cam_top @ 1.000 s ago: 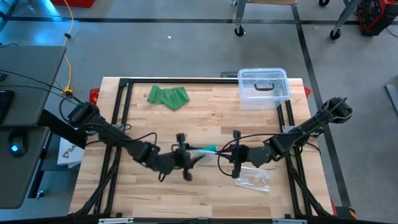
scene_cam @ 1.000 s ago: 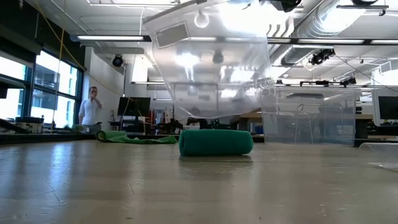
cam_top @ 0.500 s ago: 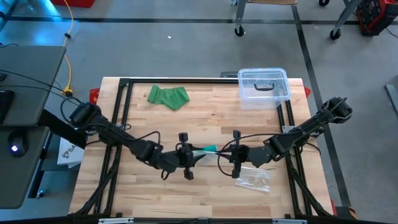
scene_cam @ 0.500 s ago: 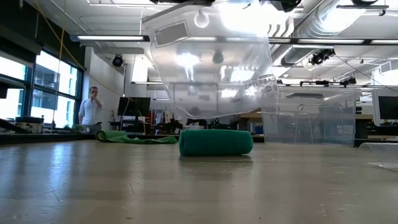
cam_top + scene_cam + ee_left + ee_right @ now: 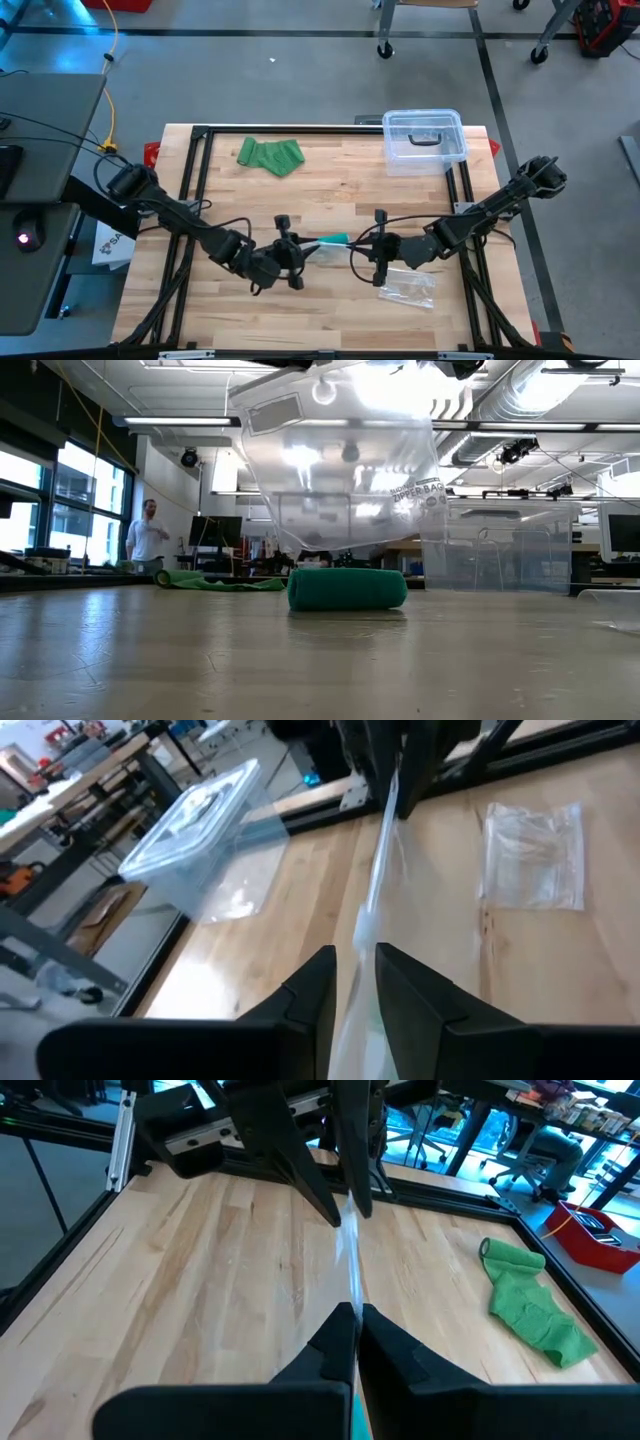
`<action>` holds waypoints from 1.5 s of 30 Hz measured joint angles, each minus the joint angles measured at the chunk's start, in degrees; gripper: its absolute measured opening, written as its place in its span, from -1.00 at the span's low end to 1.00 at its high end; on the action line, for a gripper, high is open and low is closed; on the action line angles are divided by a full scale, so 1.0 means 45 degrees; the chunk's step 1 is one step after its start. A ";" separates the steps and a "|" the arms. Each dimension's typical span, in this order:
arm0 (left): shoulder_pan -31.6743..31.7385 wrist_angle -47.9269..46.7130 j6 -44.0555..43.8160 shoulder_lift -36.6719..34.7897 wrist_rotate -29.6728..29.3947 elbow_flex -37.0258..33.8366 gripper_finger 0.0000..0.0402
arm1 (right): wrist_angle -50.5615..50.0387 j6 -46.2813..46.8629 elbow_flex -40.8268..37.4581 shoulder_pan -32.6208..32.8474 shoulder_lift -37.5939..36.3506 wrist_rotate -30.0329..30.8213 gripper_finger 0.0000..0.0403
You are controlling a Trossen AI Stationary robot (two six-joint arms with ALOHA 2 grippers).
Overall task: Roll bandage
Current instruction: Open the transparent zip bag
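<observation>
High view: the right claw pinches a clear bag [image 5: 335,470] above the rolled bandage [image 5: 347,589].

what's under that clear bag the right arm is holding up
A rolled green bandage lies on the table under the clear bag. From above, the bag and end effectors hide most of it.

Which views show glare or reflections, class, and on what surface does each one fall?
Low view: ceiling lamps glare off the clear plastic zipper bag hanging above the rolled dark green bandage. Left wrist view: light sheen on the clear lidded plastic box and on the small clear plastic bag. Right wrist view: the bag's edge glints beyond the right gripper's fingers.
</observation>
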 joint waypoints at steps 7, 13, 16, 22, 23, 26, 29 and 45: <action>0.0024 -0.0136 -0.0302 -0.0048 0.0077 0.0000 -0.61 | 0.0000 0.0000 0.0000 0.0000 0.0000 0.0000 -1.00; 0.0328 0.0754 0.0372 -0.0048 0.1631 0.0000 -0.32 | 0.0010 0.0000 0.0000 0.0000 0.0000 0.0000 -1.00; 0.0598 0.1126 0.0424 -0.0048 0.2598 0.0000 -0.21 | 0.0010 -0.0005 0.0000 0.0000 0.0000 0.0000 -1.00; 0.0937 0.1266 0.0261 -0.0048 0.2356 0.0000 -0.17 | 0.0014 0.0000 0.0000 0.0000 0.0000 0.0000 -1.00; 0.0975 0.1325 0.0266 -0.0048 0.2365 0.0000 -0.19 | 0.0015 0.0000 0.0000 0.0000 0.0000 0.0000 -1.00; 0.1004 0.1283 0.0013 -0.0048 0.2407 0.0000 -0.28 | 0.0015 -0.0005 0.0000 0.0000 0.0000 0.0000 -1.00; 0.1054 0.1234 -0.0151 -0.0048 0.2448 0.0000 -0.42 | 0.0015 -0.0005 0.0000 0.0000 0.0000 0.0000 -1.00; 0.0888 0.0722 -0.0171 -0.0048 0.2249 0.0007 -0.85 | 0.0018 0.0000 0.0000 -0.0015 0.0000 0.0005 -1.00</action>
